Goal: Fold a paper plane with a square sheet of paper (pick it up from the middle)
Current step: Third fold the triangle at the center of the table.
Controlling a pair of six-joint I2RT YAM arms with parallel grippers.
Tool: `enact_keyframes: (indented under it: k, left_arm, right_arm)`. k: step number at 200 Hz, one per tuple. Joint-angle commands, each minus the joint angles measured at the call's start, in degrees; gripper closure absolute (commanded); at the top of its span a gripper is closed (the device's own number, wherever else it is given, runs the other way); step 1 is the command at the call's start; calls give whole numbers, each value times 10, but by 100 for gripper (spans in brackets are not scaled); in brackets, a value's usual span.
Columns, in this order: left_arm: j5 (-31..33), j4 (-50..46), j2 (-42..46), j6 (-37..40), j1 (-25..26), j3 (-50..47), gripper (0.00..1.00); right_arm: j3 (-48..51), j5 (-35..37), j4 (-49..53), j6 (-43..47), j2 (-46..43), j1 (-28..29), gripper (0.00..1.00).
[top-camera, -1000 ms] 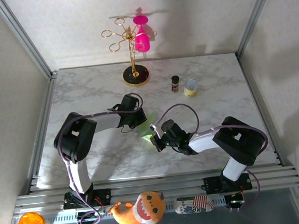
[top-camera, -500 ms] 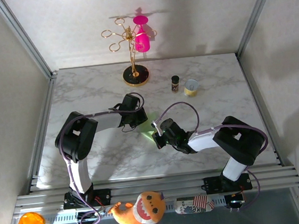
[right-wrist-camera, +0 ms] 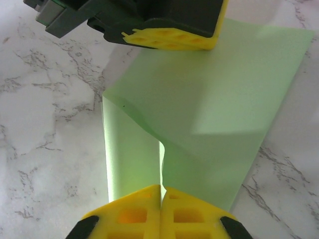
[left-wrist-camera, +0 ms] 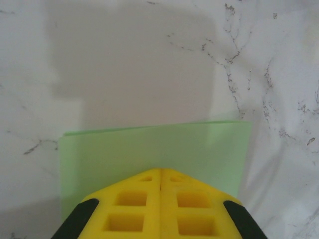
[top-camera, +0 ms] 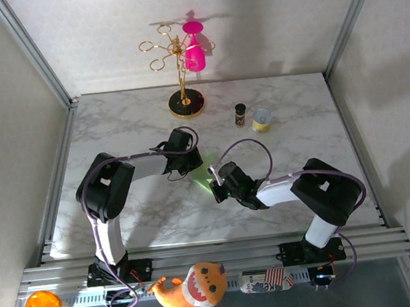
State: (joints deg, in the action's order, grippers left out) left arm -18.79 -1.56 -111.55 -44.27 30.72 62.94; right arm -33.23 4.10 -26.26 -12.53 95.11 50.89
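The right jaws have crept slightly right and toward the back, apparently bunching the thin pale green paper square (top-camera: 203,175).

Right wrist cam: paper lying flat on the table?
No, the square sheet of paper buckles up into a ridge at the right gripper.

Looks like a robotics lab cell: left arm (top-camera: 105,190) and right arm (top-camera: 326,192) bolted to an aluminium rail (top-camera: 216,255), a marble-pattern table (top-camera: 114,126) boxed by plain white walls (top-camera: 13,144), a plush shark (top-camera: 193,288) parked below as a prop.
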Motion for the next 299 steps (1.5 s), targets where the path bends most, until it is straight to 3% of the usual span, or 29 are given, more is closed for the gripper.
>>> enact_keyframes:
  k: [1, 237, 271, 299]
  left_arm:
    - [12, -49, -33, 12, 11, -4, 97]
    - [4, -46, -30, 10, 13, -2, 96]
    - [10, -50, -3, 2, 9, 0, 94]
    - [27, -39, 57, -19, -6, -19, 86]
  right_arm:
    - [-18, 12, 6, -2, 10, -3, 94]
    - [-41, 8, 41, -4, 42, -2, 94]
    - [-38, 8, 46, -3, 39, -2, 95]
    - [-34, 7, 45, -3, 33, -2, 95]
